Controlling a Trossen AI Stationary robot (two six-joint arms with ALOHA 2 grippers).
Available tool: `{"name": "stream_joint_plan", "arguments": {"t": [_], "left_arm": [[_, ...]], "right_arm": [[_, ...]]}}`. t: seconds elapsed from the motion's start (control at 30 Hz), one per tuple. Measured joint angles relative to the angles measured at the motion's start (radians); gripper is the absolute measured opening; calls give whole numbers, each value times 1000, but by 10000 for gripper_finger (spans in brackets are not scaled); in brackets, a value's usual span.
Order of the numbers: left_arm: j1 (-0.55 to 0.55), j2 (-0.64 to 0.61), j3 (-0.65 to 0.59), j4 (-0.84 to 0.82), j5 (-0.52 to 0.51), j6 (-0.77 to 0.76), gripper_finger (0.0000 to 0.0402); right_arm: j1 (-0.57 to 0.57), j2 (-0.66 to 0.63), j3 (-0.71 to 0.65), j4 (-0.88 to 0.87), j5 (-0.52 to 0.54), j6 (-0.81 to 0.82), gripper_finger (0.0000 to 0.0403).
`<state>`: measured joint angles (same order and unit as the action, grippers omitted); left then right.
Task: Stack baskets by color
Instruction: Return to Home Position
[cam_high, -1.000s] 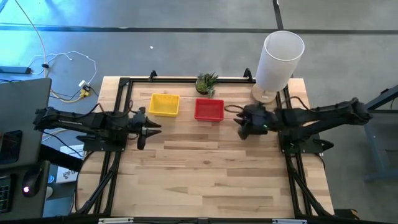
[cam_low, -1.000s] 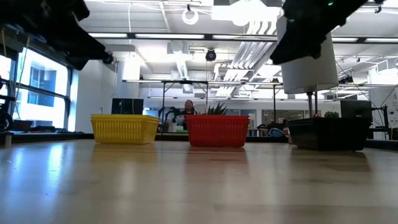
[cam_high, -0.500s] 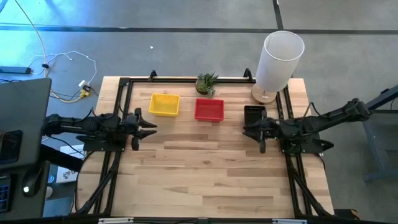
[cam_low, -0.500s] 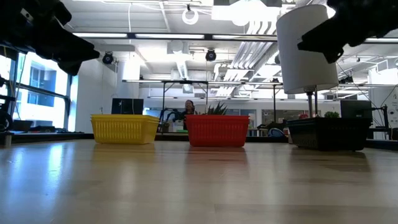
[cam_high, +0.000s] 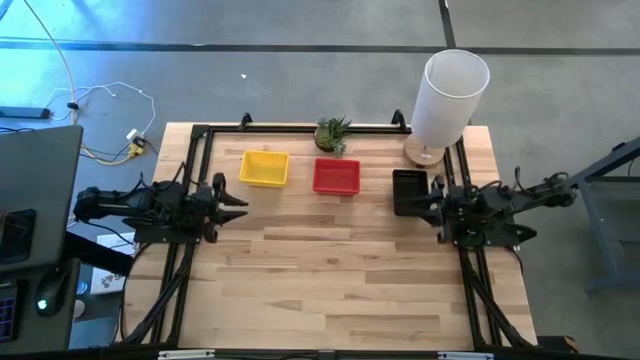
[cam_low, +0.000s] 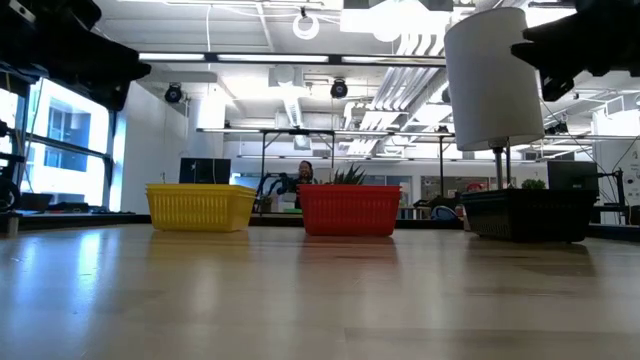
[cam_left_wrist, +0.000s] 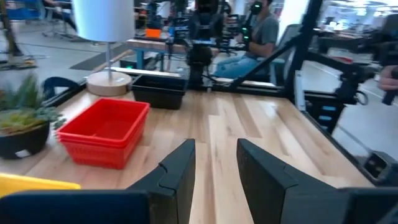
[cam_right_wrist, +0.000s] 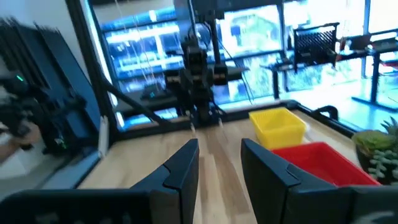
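High view has three stacks in a row along the far edge of the table: yellow baskets toward the far left corner, red baskets at mid-edge, and black baskets toward the far right corner. Yellow and red lie with their long sides along that edge; black runs far-to-near. The left gripper sits by the left edge, on the near side of the yellow baskets and apart from them, fingers a little parted and empty. The right gripper, the nearer one to the black baskets, hovers at their outer side, raised above them in the low view, likewise slightly parted and holding nothing. Sorting looks finished; going home only requires each claw to stay clear of its neighbouring stack.
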<state>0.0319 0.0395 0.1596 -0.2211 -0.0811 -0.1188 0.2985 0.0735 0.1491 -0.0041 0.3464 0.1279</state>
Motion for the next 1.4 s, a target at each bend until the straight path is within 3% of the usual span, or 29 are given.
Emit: {"name": "stream_joint_plan", "arguments": {"t": [0.1, 0.43, 0.8, 1.1, 1.4], "left_arm": [[0, 0, 0, -5, 21, 9, 108], [0, 0, 0, -14, 23, -4, 108], [0, 0, -1, 13, -20, -35, 108], [0, 13, -148, 274, 2, -21, 108], [0, 14, -147, 239, 3, -3, 108]], "right_arm": [[0, -75, -43, 17, -31, 2, 110], [0, -62, -114, 86, -85, 46, 110], [0, -61, -139, 71, -67, 22, 110], [0, -60, -139, 64, -63, 29, 110], [0, -59, -140, 63, -64, 76, 110]]}}
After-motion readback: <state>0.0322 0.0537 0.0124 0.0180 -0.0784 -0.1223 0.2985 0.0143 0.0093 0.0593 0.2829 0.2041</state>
